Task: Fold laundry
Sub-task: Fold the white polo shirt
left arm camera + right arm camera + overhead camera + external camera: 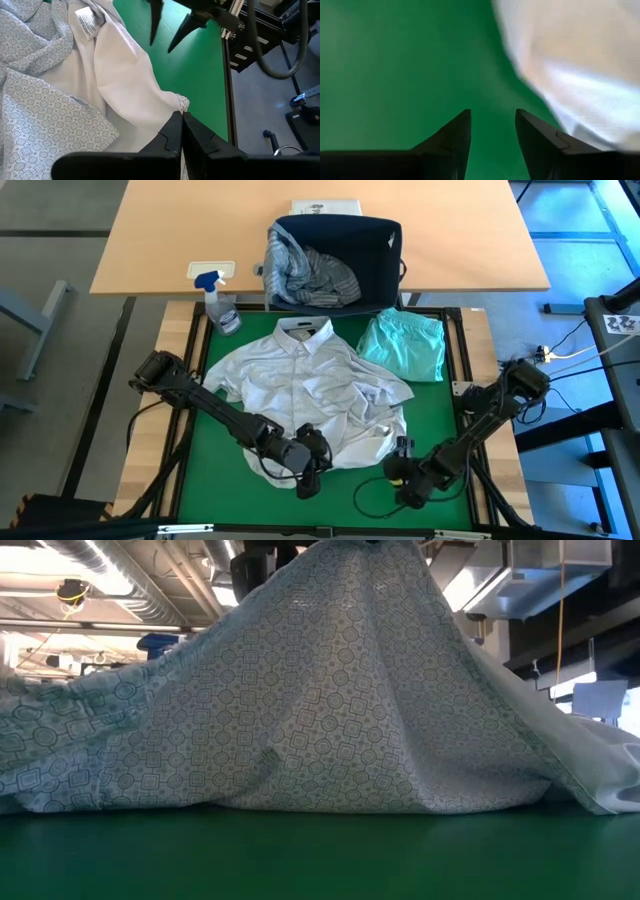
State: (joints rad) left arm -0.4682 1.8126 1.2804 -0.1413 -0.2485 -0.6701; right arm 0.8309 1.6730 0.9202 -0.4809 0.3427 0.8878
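A: Patterned shirt [315,385] lies spread on the green mat [440,420] of the counter, collar toward the basket [375,255]. A mint-teal garment [405,345] sits just beside it on the right; a striped shirt [310,275] is heaped in the basket.

B: Left tool [180,125]?

A: Clenched on the shirt's near hem, a small bunch of white cloth pinched at its tips. You can see the hem lifted: in the low view the cloth hangs like a tent off the mat.

B: Risks?

A: Main one, as I judge it: that pinch is thin. If you swing the left arm fast, the hem could slip out and the fold collapse. Second: only one corner is held, so carrying it over may drag the body of the shirt askew and bunch it against the mint-teal piece. Third: the right tool [492,125] hovers low over bare mat just beside the hem. Close it where it is and you grab nothing, or you catch the mat.

B: Right tool's state?

A: Released, fingers partly apart, nothing between them.

B: Arm poses?

A: Left arm reaches in from the left rail, stretched low across the near edge, wrist at the hem. Right arm comes from the right rail, elbow bent, tool pointing in toward the left tool, the two near each other but apart. A spray bottle [220,305] stands on the mat's far left corner.
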